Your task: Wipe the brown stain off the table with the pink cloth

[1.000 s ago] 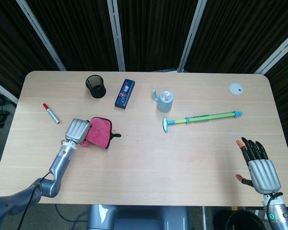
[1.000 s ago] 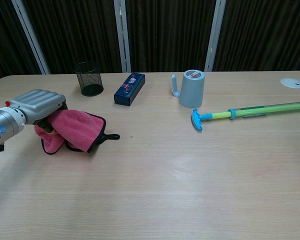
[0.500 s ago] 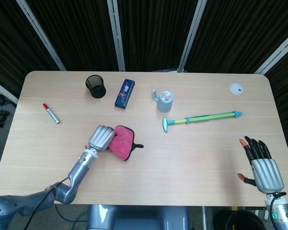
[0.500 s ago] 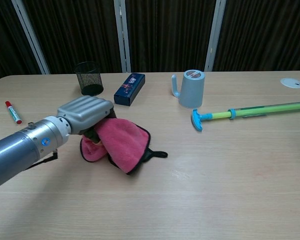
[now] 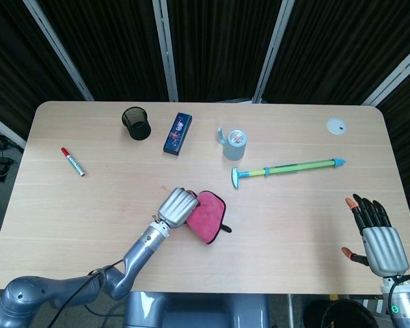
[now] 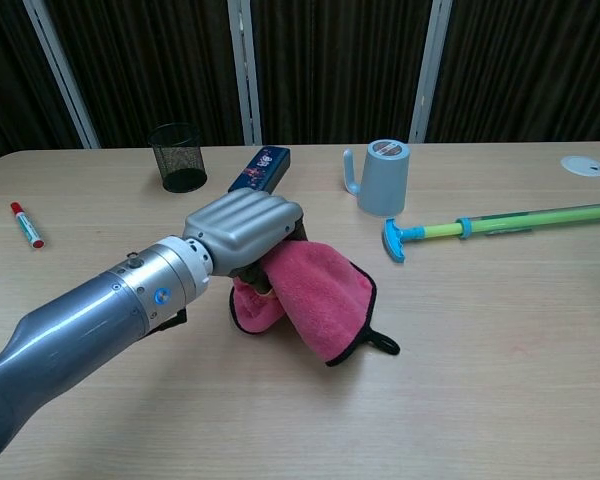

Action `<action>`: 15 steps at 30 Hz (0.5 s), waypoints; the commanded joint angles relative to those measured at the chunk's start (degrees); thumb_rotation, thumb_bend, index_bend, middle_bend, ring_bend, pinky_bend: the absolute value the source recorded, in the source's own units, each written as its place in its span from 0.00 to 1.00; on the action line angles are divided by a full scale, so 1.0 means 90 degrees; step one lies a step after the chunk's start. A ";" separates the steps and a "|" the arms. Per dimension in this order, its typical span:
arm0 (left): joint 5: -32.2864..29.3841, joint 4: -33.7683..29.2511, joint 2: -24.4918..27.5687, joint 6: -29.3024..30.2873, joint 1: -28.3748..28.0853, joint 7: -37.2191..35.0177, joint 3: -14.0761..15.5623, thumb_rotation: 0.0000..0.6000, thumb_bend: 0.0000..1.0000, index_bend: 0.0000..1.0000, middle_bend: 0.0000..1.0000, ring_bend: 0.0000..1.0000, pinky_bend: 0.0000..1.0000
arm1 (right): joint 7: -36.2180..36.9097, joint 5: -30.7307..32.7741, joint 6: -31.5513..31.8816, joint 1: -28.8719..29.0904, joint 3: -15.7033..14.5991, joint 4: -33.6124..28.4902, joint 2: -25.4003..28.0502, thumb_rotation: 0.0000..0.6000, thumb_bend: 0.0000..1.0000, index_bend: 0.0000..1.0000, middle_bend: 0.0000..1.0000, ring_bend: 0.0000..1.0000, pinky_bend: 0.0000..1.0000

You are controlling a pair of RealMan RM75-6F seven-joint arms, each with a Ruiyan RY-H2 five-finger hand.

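Dragging the pink cloth across the table, my left hand has carried it well to my right of where it was a second ago, away from the red marker and toward the middle. My fingers are curled down over the cloth's bunched near edge, holding it; the rest trails out flat beyond my knuckles, its black loop lying on the wood. My right hand rests apart at the far right edge, fingers spread, holding nothing.

I judge the wiping is under way but unproven. In the head view I can pick out a small brown stain on the wood just beyond my left hand, to the left of the cloth. It is not covered now, and I cannot tell how much has lifted. The mug, the blue box, the mesh cup and the green stick all sit beyond my left hand.
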 commanded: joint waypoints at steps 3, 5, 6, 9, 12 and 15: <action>-0.0162 0.0472 0.0016 -0.0131 -0.0100 -0.0065 -0.0175 1.00 0.41 0.86 0.70 0.61 0.61 | -0.0016 0.0039 -0.0031 0.0003 0.0005 0.0015 -0.0009 1.00 0.00 0.00 0.00 0.00 0.00; -0.0199 0.0665 0.0002 -0.0177 -0.0146 -0.0147 -0.0229 1.00 0.41 0.86 0.70 0.61 0.61 | -0.0026 0.0052 -0.0035 0.0006 0.0015 0.0023 -0.0018 1.00 0.00 0.00 0.00 0.00 0.00; -0.0208 0.0760 0.0000 -0.0197 -0.0169 -0.0173 -0.0247 1.00 0.41 0.86 0.70 0.61 0.61 | -0.0032 0.0059 -0.0043 0.0010 0.0019 0.0027 -0.0024 1.00 0.00 0.00 0.00 0.00 0.00; -0.0207 0.1029 0.0012 -0.0226 -0.0205 -0.0290 -0.0266 1.00 0.41 0.86 0.70 0.61 0.61 | -0.0062 0.0080 -0.0079 0.0024 0.0022 0.0045 -0.0039 1.00 0.00 0.00 0.00 0.00 0.00; -0.0211 0.1248 0.0061 -0.0246 -0.0191 -0.0386 -0.0253 1.00 0.41 0.86 0.70 0.61 0.61 | -0.0077 0.0100 -0.0111 0.0037 0.0027 0.0060 -0.0048 1.00 0.00 0.00 0.00 0.00 0.00; -0.0220 0.1511 0.0137 -0.0275 -0.0135 -0.0498 -0.0203 1.00 0.41 0.86 0.70 0.61 0.61 | -0.0100 0.0111 -0.0118 0.0033 0.0023 0.0069 -0.0056 1.00 0.00 0.00 0.00 0.00 0.00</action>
